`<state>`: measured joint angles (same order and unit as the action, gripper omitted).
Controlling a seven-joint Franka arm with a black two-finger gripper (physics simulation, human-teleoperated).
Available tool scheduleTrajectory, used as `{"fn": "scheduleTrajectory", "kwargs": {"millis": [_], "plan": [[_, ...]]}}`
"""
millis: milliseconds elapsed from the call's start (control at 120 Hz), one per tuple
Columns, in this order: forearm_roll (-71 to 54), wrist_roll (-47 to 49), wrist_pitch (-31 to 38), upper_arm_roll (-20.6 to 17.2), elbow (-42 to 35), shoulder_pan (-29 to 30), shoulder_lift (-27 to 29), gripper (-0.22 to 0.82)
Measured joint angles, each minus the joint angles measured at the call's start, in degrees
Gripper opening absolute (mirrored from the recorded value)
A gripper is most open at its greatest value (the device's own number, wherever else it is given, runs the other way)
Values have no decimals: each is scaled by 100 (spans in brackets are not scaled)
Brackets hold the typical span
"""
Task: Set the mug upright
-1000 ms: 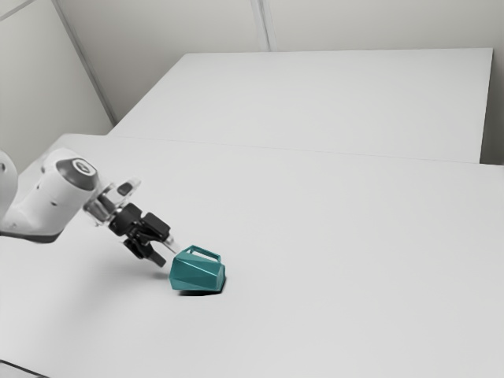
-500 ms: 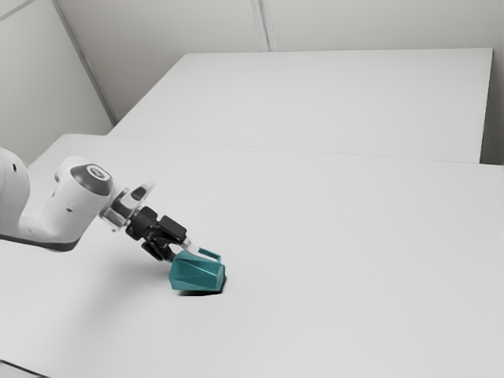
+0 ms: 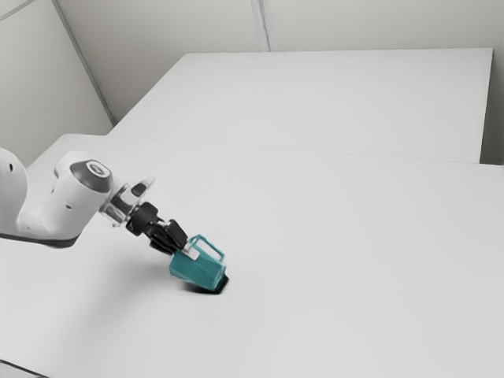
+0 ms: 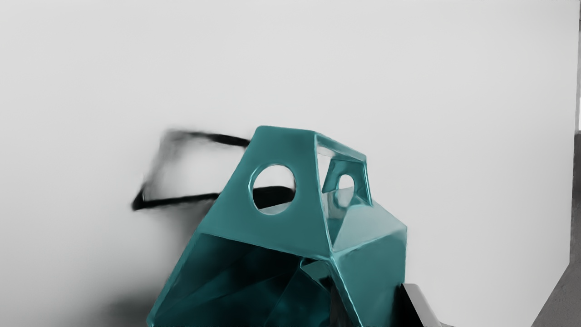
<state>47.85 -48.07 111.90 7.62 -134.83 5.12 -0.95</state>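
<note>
The gripper [image 3: 186,249] reaches down to the rim end of the teal mug [image 3: 198,269] in the exterior view. The mug lies tilted, its base end toward that view's right and its handle [image 3: 212,245] facing up, with a dark shadow under it. In the wrist view the open mouth of the mug [image 4: 363,259] faces my hand, and the angular handle [image 4: 283,152] has round holes. There the gripper [image 4: 374,302] holds the mug's wall, one finger outside it and a dark finger partly visible inside the mouth.
The white table [image 3: 346,236] stretches around the mug, with a second white surface [image 3: 331,94] beyond it. A dark cable-like line [image 3: 24,369] runs at the exterior view's lower left corner. Pale walls stand behind.
My hand moved toward the exterior view's right to the mug, and the fingers closed on its wall. The mug has tipped from lying flat, its rim end raised and its handle turned more into view.
</note>
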Motion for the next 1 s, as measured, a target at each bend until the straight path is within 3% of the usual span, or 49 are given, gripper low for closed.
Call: {"fn": "scheduleTrajectory", "kwargs": {"millis": [242, 508, 1000], "plan": [[-330, 155, 58, -86, 51, -31, 199, -15], [-1836, 484, 617, -281, 178, -429, 452, -17], [-3743, 853, 1158, -437, 998, -398, 22, -17]]}}
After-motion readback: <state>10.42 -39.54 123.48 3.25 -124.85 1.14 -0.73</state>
